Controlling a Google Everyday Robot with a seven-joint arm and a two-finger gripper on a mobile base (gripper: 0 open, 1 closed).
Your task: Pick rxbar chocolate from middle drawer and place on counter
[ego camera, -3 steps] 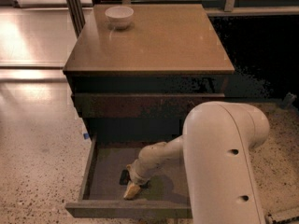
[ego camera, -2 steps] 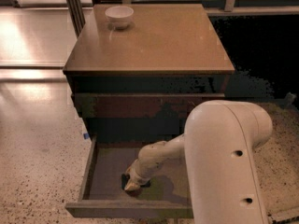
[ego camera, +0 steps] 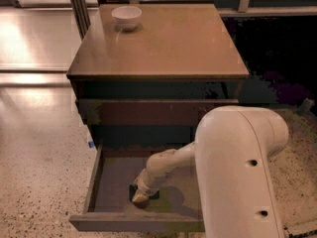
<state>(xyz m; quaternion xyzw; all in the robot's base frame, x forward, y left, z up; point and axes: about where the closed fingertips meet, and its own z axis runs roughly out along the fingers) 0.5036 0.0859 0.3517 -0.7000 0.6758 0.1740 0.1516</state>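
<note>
Gripper (ego camera: 139, 197) sits directly atop rxbar chocolate (ego camera: 154, 195), whose ends show either side of it; grip cannot be told.

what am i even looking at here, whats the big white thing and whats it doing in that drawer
There is only one picture, taken by a single camera looking down on the scene from above.

The big white thing is a robot's arm, very close to the lens, so it looks huge. It bends down and to the left and ends in a gripper, the robot's two-fingered "hand".

In front stands a dark wooden cabinet on a speckled floor. Its glossy tan top is the counter, with a white bowl near the far left corner.

The middle drawer in view is pulled open. The gripper is down inside it, right at a small flat black bar, the rxbar chocolate, which lies on the drawer floor. Whether the bar is already gripped cannot be seen from here.
</note>
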